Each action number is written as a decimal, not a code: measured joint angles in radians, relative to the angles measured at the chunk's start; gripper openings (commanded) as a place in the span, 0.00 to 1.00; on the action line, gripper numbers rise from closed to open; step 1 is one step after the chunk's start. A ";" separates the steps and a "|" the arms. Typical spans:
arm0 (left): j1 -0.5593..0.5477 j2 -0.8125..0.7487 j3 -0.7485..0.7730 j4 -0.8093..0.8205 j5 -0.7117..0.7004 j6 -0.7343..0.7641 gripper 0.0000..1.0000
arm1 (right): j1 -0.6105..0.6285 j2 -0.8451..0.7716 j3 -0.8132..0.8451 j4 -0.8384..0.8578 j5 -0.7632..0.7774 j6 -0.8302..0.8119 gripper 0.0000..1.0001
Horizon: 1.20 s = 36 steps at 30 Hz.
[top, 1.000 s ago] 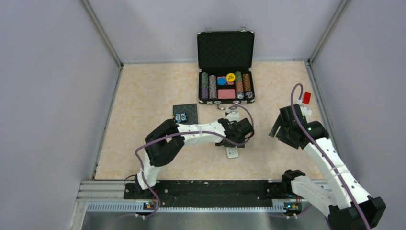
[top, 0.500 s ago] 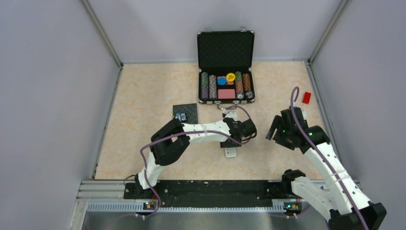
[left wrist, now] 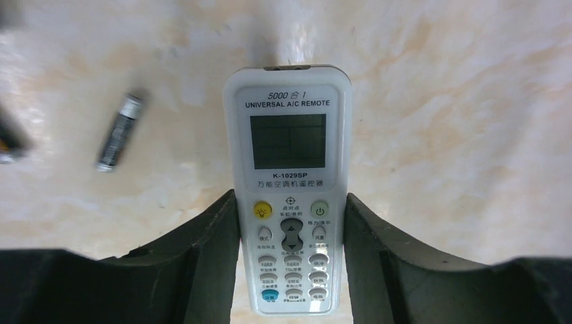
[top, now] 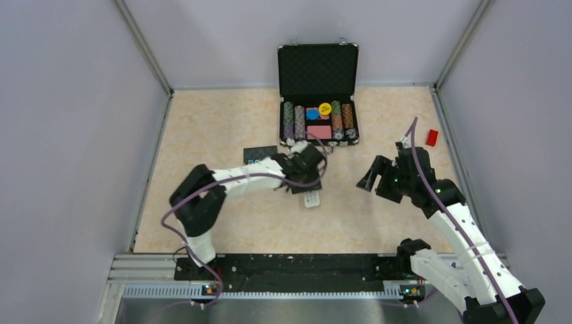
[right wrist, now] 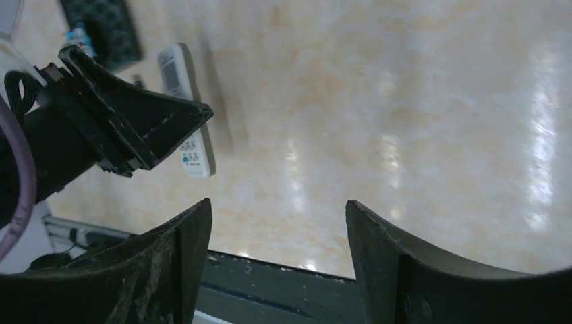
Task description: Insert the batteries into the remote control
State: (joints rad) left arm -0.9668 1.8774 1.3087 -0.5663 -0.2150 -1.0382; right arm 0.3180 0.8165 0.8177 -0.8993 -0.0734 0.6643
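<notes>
Black case [top: 317,64] holds poker chips [top: 299,121]; left hand [left wrist: 290,200] grips the remote control [left wrist: 289,135], right hand [right wrist: 276,204] open.

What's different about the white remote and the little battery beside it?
The remote control is white, flat and long; the battery is a dark, smaller cylinder with a silvery end. The remote control is pinched by the left gripper; the battery lies loose and slanted on the table. The remote control has a screen and buttons; the battery has none. Both are longer than wide.
</notes>
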 measured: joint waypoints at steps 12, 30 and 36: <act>0.251 -0.562 -0.204 0.485 0.501 0.150 0.00 | 0.071 -0.060 -0.136 0.697 -0.492 0.208 0.96; 0.259 -0.650 -0.215 0.874 0.760 -0.073 0.00 | 0.278 0.133 0.094 0.988 -0.531 0.313 0.68; 0.266 -0.678 -0.245 0.862 0.743 -0.077 0.08 | 0.315 0.155 0.115 0.989 -0.523 0.323 0.47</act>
State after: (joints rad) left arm -0.7010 1.1995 1.0637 0.2958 0.5282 -1.1152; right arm 0.6334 0.9714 0.9329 0.0898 -0.5961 0.9878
